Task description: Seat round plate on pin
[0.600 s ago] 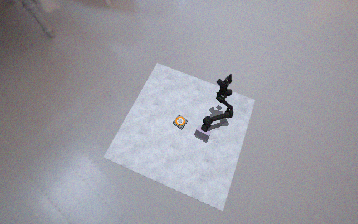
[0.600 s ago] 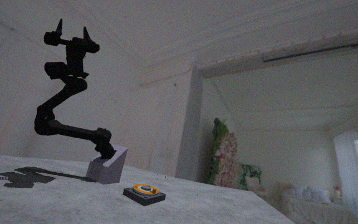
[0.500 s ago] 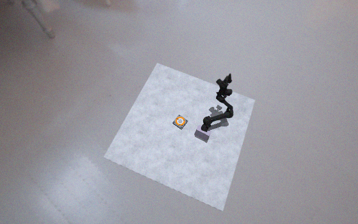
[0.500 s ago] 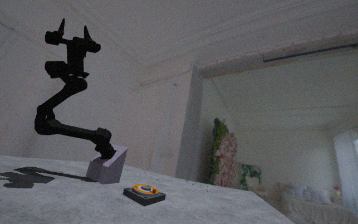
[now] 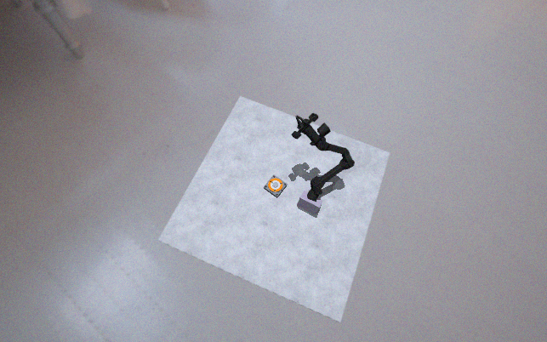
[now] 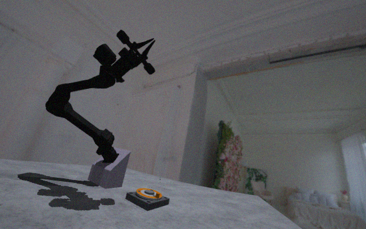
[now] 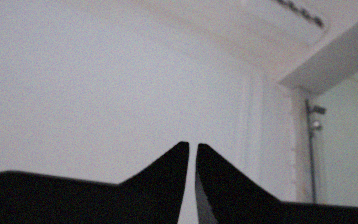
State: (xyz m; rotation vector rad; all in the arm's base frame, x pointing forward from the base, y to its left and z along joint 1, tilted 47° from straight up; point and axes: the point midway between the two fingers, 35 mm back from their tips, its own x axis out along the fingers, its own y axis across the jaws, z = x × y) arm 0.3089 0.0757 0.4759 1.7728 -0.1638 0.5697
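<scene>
The pin and the plate point(image 6: 149, 193)'s hole are too small to discern.

The black arm point(image 6: 73, 114) bends up high from its slanted block point(image 6: 110, 171). Its gripper point(image 6: 152, 41) is closed on nothing and points up at the ceiling. Far below, the orange plate point(image 6: 148, 193) sits on its dark base point(image 6: 147, 200).

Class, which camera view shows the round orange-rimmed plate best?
The exterior view: the round orange-rimmed plate shows on its dark square base, tab visible. The top view shows it tiny; the wrist view shows only the shut claw.
</scene>
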